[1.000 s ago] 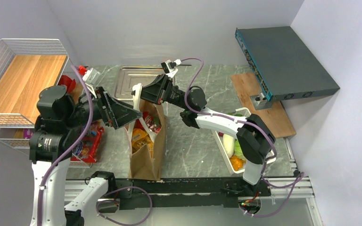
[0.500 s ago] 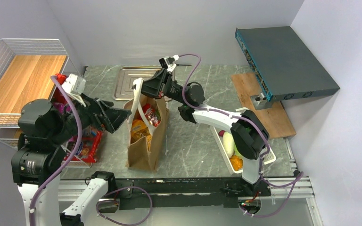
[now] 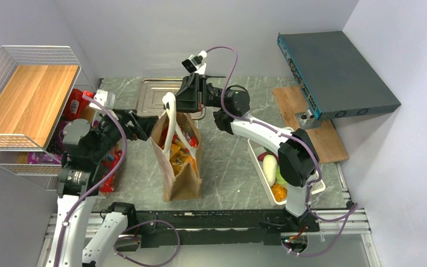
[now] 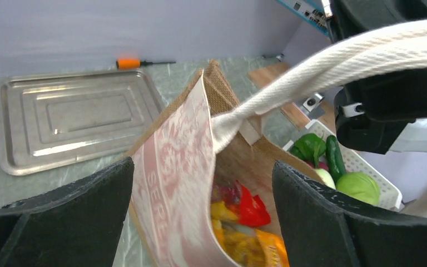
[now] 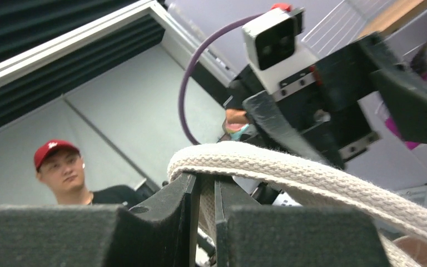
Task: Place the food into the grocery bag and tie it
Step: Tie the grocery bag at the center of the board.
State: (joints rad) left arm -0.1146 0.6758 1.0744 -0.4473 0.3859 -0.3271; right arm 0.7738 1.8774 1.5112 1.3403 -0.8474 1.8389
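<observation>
The grocery bag (image 3: 180,167) hangs above the table (image 3: 228,167) between the two arms, with snack packets (image 3: 182,151) showing in its open mouth. The right tool (image 3: 173,101) is clamped on one white handle (image 3: 168,119), holding the loop up above the bag's rim. The left tool (image 3: 144,123) (jaws spread wide, gripping nothing) sits just beside the bag's left wall. A white basket (image 3: 257,164) of vegetables lies to the right.
</observation>
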